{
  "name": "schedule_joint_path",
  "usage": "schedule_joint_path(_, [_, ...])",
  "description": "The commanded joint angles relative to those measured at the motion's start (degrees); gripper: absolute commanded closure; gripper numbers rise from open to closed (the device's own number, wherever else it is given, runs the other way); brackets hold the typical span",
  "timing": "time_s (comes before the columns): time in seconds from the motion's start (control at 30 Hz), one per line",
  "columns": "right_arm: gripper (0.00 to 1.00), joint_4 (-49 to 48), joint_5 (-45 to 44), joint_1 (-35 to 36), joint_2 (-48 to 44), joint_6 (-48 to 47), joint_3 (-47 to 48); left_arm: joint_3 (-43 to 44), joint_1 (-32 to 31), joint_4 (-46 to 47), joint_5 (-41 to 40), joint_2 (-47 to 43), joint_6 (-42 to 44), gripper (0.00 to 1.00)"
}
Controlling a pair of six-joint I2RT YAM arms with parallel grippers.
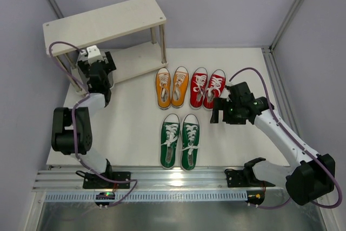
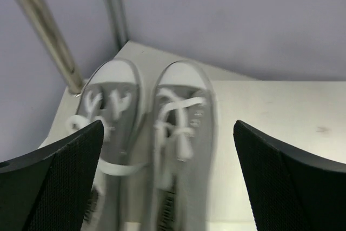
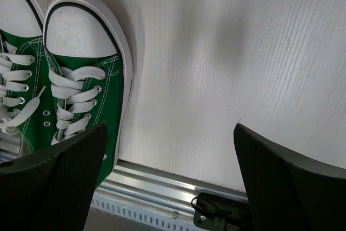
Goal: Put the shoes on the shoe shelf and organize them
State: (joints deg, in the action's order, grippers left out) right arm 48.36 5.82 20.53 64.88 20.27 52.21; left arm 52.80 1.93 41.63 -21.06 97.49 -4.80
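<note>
The grey shoes (image 2: 162, 133) stand side by side on the lower board of the shoe shelf (image 1: 105, 22), toes toward the back wall, close to a metal post (image 2: 43, 31). My left gripper (image 2: 167, 177) is open, its fingers (image 2: 59, 182) on either side of the pair's heel end and clear of it. From above, the left gripper (image 1: 97, 67) sits at the shelf's left end and the grey pair is hidden. Orange (image 1: 172, 87), red (image 1: 207, 87) and green shoes (image 1: 180, 140) lie in pairs on the table. My right gripper (image 1: 220, 112) hangs open and holds nothing, right of the green shoes (image 3: 75, 79).
The lower board (image 1: 138, 60) shows bare to the right of the left gripper. A metal rail (image 1: 162, 177) runs along the near table edge. Grey walls enclose the table on the left, back and right.
</note>
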Motion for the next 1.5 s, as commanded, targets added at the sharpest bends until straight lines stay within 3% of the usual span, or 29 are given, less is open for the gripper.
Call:
schedule_joint_path(0.0, [0.02,-3.6,1.2,0.3,-2.3,1.6,-0.5,-0.7,-5.4,0.9,-3.4,-10.4,-0.5,0.0])
schedule_joint_path(0.1, [0.02,-4.9,1.1,0.3,-3.4,3.1,-1.3,-0.5,-10.8,-10.4,-6.6,-16.6,-5.7,0.0])
schedule_joint_path(0.23, [0.02,-5.6,-0.1,0.3,-6.6,4.6,-2.3,1.5,-18.5,-29.7,-5.0,-23.7,-16.2,0.0])
schedule_joint_path(0.27, [0.02,-5.6,-0.5,0.4,-7.2,4.9,-2.3,1.6,-19.9,-36.0,-3.0,-26.1,-17.7,0.02])
schedule_joint_path(0.43, [0.02,-3.6,-4.4,0.3,-10.9,7.0,-2.3,0.3,-30.8,-47.8,5.4,-30.4,-29.5,0.15])
schedule_joint_path(0.6, [0.02,-1.1,-8.4,0.3,-14.6,8.5,-2.5,5.3,-51.7,-61.8,-0.4,-25.4,-35.4,0.15])
schedule_joint_path(0.7, [0.02,0.2,-8.8,0.3,-15.9,9.2,-2.7,5.5,-60.1,-66.2,-5.5,-22.3,-45.1,0.14])
schedule_joint_path(0.93, [0.02,0.9,-8.5,0.3,-21.2,10.8,-5.0,7.0,-71.8,-79.3,-16.8,-15.2,-61.6,0.1])
schedule_joint_path(1.07, [0.02,1.8,-7.7,0.3,-23.0,11.3,-5.4,8.6,-74.1,-80.4,-17.4,-10.8,-63.3,0.08])
schedule_joint_path(1.33, [0.02,4.1,-8.1,0.3,-25.1,10.8,-4.7,6.0,-76.2,-72.3,-17.3,-7.6,-60.2,0.0])
schedule_joint_path(1.47, [0.02,4.6,-8.1,0.3,-25.3,10.5,-4.8,0.7,-76.2,-62.5,-14.8,-9.1,-57.4,0.0])
